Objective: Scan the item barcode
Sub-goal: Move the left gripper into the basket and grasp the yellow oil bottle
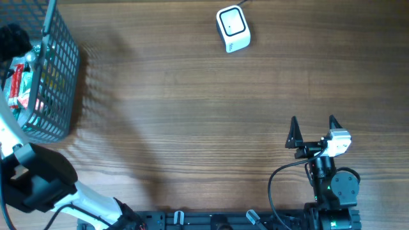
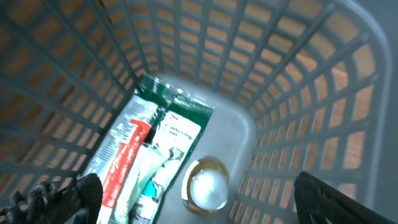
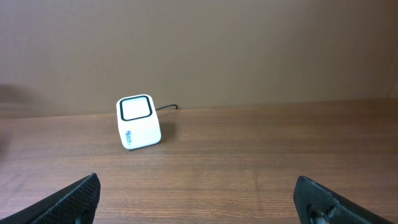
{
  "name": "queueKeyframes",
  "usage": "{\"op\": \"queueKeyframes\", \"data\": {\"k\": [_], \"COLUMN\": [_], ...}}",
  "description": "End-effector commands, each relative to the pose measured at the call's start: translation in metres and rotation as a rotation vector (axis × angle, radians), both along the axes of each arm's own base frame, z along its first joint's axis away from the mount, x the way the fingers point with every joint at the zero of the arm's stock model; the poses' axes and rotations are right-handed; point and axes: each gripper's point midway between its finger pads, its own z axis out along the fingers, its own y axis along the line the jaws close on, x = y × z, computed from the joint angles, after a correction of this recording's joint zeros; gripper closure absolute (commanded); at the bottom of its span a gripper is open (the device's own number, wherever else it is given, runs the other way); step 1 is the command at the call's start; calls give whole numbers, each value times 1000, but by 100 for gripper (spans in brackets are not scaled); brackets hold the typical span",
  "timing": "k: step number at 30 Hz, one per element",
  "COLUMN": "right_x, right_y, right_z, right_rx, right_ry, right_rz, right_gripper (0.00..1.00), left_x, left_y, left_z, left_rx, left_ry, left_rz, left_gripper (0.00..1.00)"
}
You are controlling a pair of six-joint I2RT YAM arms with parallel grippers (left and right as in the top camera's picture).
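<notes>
Wood-grain worktop (image 1: 192,96), grey basket (image 1: 61,70) at far left. Nothing grasped yet: packet (image 2: 155,155), likely the item, lies on the basket floor beside a round tub (image 2: 206,185). Left gripper (image 2: 199,194) hangs above them, jaws apart. Scanner (image 1: 232,28) sits far, well apart. Right gripper (image 1: 312,124) near right, jaws apart. Basket walls crowd the pick.

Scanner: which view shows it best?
Right wrist: the scanner sits unobstructed ahead of the camera, its window and cable clear. Overhead shows it small, from above, near the top edge. Left wrist shows only the basket interior, no scanner.
</notes>
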Motion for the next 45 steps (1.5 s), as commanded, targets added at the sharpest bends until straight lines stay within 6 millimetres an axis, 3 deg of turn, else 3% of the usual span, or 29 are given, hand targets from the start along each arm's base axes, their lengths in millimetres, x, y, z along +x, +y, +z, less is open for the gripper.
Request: {"op": "queueKeyframes", "data": {"k": [1, 6, 20, 22, 23, 26, 31, 36, 40, 45], "right_x": [0, 0, 0, 0, 0, 0, 0, 0, 0, 0], "right_y": [-4, -4, -4, -4, -4, -4, -4, -4, -4, -4], "right_z": [0, 0, 0, 0, 0, 0, 0, 0, 0, 0], "right_rx": [6, 6, 7, 7, 7, 7, 6, 6, 6, 7], "right_ry": [-1, -1, -1, -1, -1, -1, -1, -1, -2, -1], "right_rz": [-19, -19, -19, -19, -19, -19, -19, -19, -19, -19], "right_gripper": [0, 0, 0, 0, 0, 0, 0, 0, 0, 0], "left_x": [2, -1, 3, 4, 4, 7, 8, 11, 13, 12], "left_y": [-4, -4, -1, -1, 0, 1, 2, 4, 6, 5], "left_z": [-30, -74, -133, -139, -139, -138, -137, -134, -115, -70], "left_rx": [-35, -63, -115, -120, -121, -113, -107, -97, -68, -9], "left_ry": [58, 147, 227, 234, 235, 224, 217, 201, 167, 88], "left_rz": [-96, -137, -156, -156, -156, -156, -155, -152, -150, -142], "left_gripper": [9, 8, 23, 29, 35, 39, 64, 66, 72, 74]}}
